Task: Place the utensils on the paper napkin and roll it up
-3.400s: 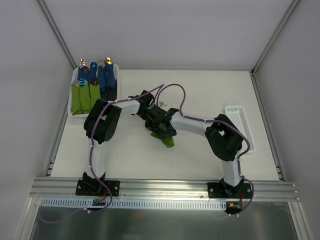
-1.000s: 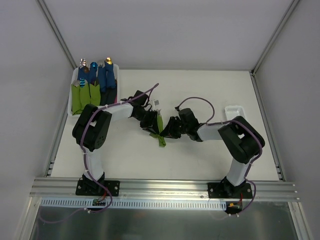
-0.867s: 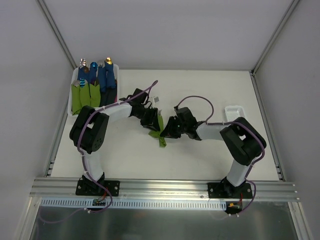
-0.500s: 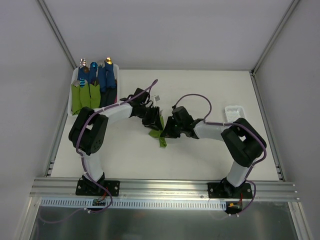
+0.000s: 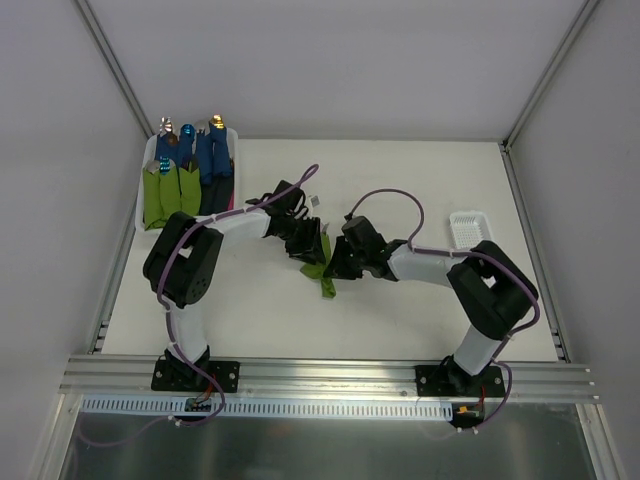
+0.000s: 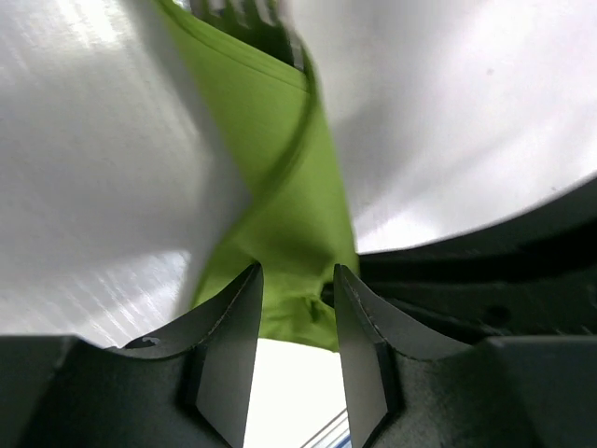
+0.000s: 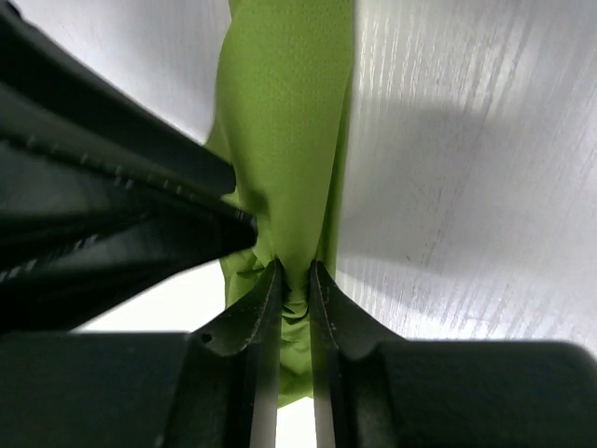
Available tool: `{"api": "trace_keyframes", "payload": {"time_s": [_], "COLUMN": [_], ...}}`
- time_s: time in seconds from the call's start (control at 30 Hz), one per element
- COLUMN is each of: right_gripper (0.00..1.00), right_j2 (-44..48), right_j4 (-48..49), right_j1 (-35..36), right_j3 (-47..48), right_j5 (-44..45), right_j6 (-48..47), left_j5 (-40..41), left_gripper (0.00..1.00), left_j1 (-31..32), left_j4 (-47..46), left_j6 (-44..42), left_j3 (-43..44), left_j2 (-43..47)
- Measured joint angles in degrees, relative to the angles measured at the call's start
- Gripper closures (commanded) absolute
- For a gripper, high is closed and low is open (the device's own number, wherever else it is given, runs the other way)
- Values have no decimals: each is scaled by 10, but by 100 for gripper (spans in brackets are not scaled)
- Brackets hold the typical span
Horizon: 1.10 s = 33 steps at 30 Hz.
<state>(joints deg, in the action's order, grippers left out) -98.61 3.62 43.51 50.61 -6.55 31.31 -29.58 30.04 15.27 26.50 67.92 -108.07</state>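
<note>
The paper napkin (image 5: pixel 322 268), rolled into a narrow lime-green strip, lies in the middle of the table (image 5: pixel 400 180) between the two arms. The right gripper (image 7: pixel 295 266) is clamped on a crumpled fold of it. The left gripper (image 6: pixel 297 273) has its fingers apart with the strip in the gap. What look like the utensils' (image 6: pixel 244 9) fork tines poke from the far end, blurred. At the back left, a white bin (image 5: pixel 139 210) holds green bundles (image 5: pixel 165 195) and blue bundles (image 5: pixel 205 160) side by side. A small white tray (image 5: pixel 468 228) sits well apart on the right.

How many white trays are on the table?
2. One white tray at far left holds green and blue bundles; the other sits at right, partly hidden by the right arm.
</note>
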Motion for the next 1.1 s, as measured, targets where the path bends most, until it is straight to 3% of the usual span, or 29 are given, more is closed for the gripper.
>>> {"api": "trace_keyframes", "payload": {"time_s": [0.63,1.03,1.07,1.1], "right_gripper": [100,100,100,100], "right_j2": [15,18,19,19], "right_j4": [-18,-34,-36,-37], "right_j1": [12,16,17,17], "right_j3": [-7,-4,-4,-4], "right_j5": [14,32,34,36], "right_j6": [-2,10,11,11], "left_j5": [13,-9,-9,-9], "left_gripper": [60,56,55,47], "left_j1": [-1,0,0,1], "left_j4": [0,-12,-13,-12], "left_j6": [15,56,60,64], "left_j3": [-3,-16,-16,-16], "left_j2": [-13,53,52,52]}}
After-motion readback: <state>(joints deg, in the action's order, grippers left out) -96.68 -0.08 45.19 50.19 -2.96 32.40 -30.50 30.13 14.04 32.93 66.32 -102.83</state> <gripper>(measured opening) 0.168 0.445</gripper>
